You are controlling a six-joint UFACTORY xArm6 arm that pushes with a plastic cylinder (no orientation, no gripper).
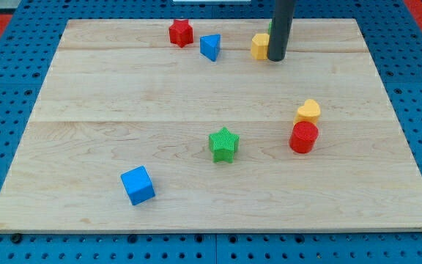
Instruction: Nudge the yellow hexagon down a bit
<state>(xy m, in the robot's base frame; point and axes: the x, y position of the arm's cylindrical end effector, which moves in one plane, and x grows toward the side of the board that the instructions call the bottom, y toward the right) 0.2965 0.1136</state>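
I use the wooden board as my landmark: pale planks with faint seams running across, lying on a blue perforated base, with strips of red at the view's top corners. My tip comes down near the board's top edge, right of centre. I have no fingers to spread or press; it is a plain dark rod. The yellow hexagon sits just beside the tip on its left, touching or nearly so, partly hidden by the rod. A sliver of green shows behind the rod; I cannot tell its shape. Along the same top edge lie a red star and a blue triangular block. At the board's right side a yellow heart touches a red cylinder. A green star sits near the board's centre, a blue cube toward its lower left.
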